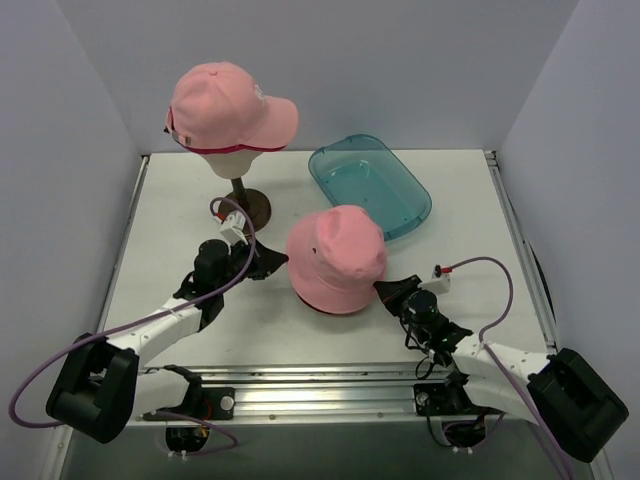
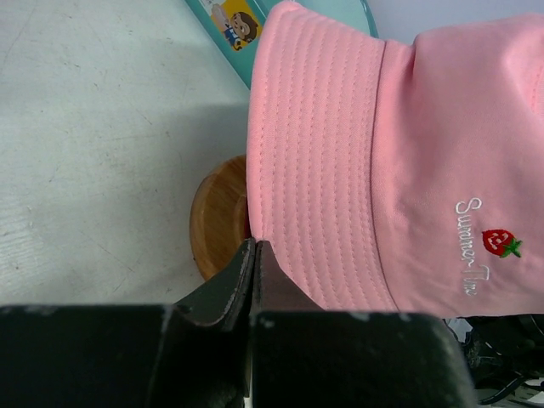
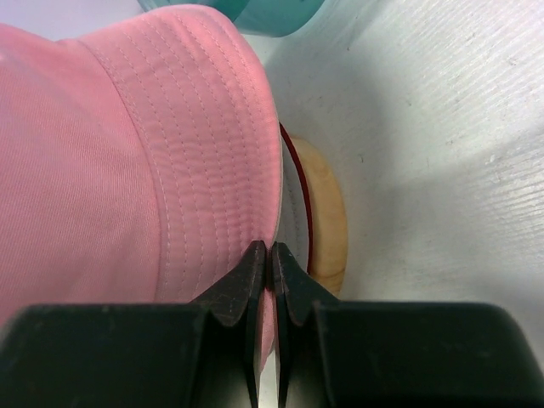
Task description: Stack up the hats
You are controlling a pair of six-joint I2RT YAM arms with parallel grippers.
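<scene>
Two end effectors: the left end effector (image 1: 272, 262) and the right end effector (image 1: 386, 290) are set at opposite sides of one hat
Left end effector: its jaws are seen pressed together on the stitched brim of the pale pink fabric bucket hat (image 1: 337, 258), at the hat's left side
Right end effector: its jaws are clamped on the same brim at the hat's right side
Bucket hat: it is held crown up near the middle of the white worktop (image 1: 160, 240); a dark red fabric edge (image 1: 335, 312) is shown under its near rim; whether it is lifted cannot be told
Peaked cap: a pink fabric peaked cap (image 1: 225, 100) is seated on the cream egg-shaped head form (image 1: 228, 160), at the back left
Tray: a clear teal plastic tray (image 1: 370, 185) is placed just behind the bucket hat, to the right
</scene>
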